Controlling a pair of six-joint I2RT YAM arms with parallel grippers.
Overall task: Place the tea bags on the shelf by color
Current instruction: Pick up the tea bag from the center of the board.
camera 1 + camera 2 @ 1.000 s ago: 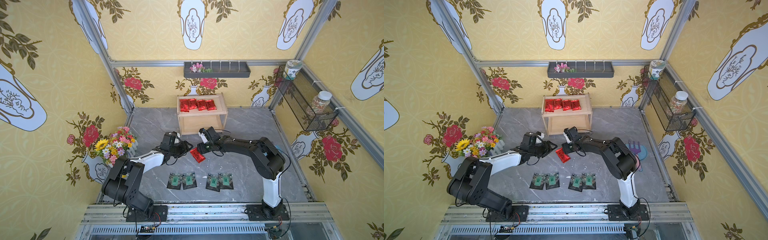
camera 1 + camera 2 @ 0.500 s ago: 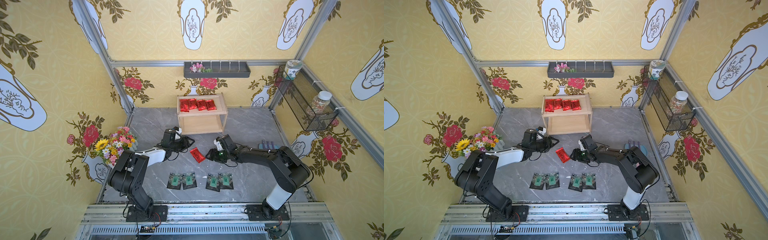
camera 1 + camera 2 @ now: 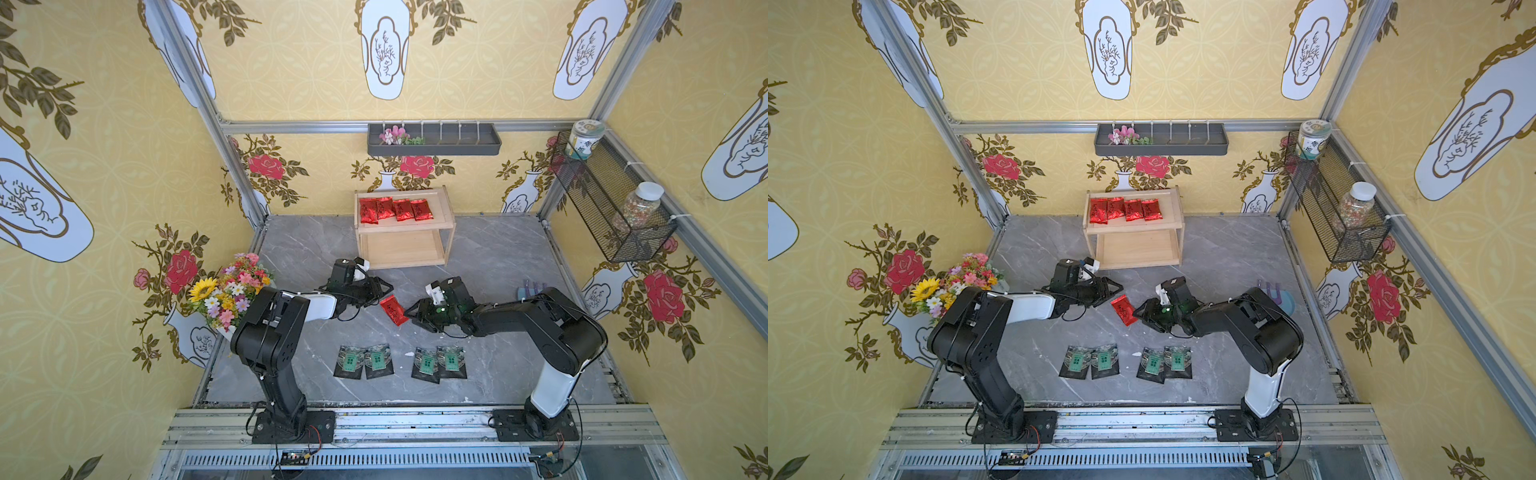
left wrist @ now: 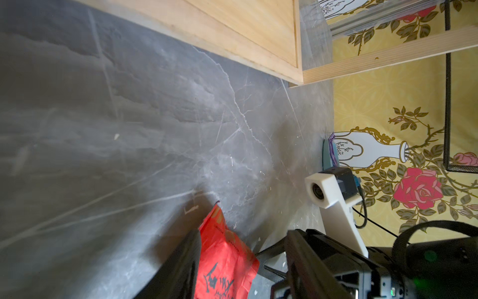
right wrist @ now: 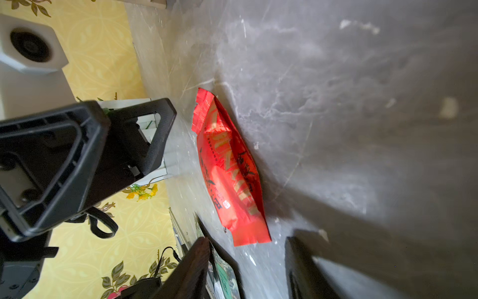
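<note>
Currently, item under work: one red tea bag (image 3: 393,309), lying flat on the grey tabletop (image 3: 498,257) in front of the shelf (image 3: 405,227), well apart from it. Four red bags (image 3: 395,209) are sitting in a row on the shelf's top tier; four black bags (image 3: 376,361) are waiting farther out from the shelf. The left gripper (image 3: 380,296) and right gripper (image 3: 412,318) are flanking the loose red tea bag, both with jaws parted, gripping nothing. Step underway, by my judgement: pickup of the fifth red. The next move is calling for one pair of jaws closing on its edge, then carrying it to the top tier's free end.
</note>
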